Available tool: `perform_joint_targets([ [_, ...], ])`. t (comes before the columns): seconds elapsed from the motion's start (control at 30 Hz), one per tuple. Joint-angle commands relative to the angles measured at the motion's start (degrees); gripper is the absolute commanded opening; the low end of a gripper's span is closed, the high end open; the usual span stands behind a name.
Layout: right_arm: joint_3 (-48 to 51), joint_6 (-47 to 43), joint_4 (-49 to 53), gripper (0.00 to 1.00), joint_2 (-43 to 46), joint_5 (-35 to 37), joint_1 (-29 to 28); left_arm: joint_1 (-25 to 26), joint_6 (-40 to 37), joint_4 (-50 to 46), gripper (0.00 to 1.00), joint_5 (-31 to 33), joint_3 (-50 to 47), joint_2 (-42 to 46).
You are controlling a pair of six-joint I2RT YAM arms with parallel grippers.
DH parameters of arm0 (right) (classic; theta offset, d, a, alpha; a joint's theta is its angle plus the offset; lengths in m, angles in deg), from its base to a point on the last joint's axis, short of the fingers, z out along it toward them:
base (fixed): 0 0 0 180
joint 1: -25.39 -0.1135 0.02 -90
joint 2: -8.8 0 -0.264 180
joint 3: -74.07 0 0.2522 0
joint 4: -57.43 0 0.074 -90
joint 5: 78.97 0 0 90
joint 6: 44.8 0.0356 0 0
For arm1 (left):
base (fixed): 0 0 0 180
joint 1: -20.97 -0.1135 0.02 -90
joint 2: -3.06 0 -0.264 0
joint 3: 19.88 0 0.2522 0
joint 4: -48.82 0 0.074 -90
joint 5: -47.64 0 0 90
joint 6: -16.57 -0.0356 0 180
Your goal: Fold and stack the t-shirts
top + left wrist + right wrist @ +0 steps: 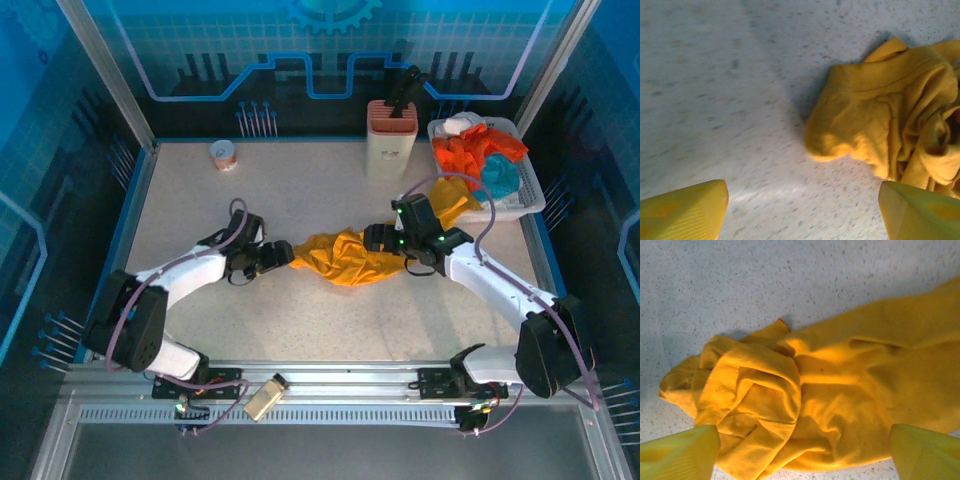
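Bare tabletop [300, 330] runs the full width of the near strip, and we see nothing there to stop a gripper. The left rear is open too, save a small cup [223, 155] by the back edge.

The centre is blocked. The crumpled golden-yellow t-shirt [345, 258] lies between the left gripper [284, 255] and the right gripper [374, 238], both with jaws spread. From the left wrist we see bare table between the fingers [685, 210], with cloth just ahead on the right. From the right wrist, cloth lies under the whole gap.

The right rear is crowded. A tall beige holder [390, 140] stands near a white basket [530, 205] holding an orange-red shirt [470, 155] and a teal shirt [500, 178]. The yellow tail reaches up beside the basket.
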Motion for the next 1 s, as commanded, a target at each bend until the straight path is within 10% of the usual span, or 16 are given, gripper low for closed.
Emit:
perform_joint_targets([
  [0.0, 2.74, 0.82, -4.89, 0.85, -0.84, -9.79, 1.39, 2.72, 0.6, 3.53, 0.79, -1.73, 6.14, -4.0],
  [0.37, -2.01, 2.79, -16.4, 0.77, -19.54, -18.13, -0.9, 4.07, -0.13, 0.87, 0.76, 1.21, 5.03, -2.55],
  [0.47, -4.02, 2.8, -17.01, 0.57, -22.63, -19.98, -1.13, 3.99, -0.95, -0.72, 0.76, 2.61, 3.6, -0.22],
  [0.67, -3.12, -2.46, -14.78, 0.02, -15.47, -15.12, -4.42, 3.58, -1.53, -3.24, 0.75, 3.15, 2.85, 2.93],
  [0.97, 7.11, -11.28, -11.83, 0.0, 6.53, -8.8, -5.83, 2.31, -3.11, -4.99, 0.76, 2.48, 4.54, 4.48],
])
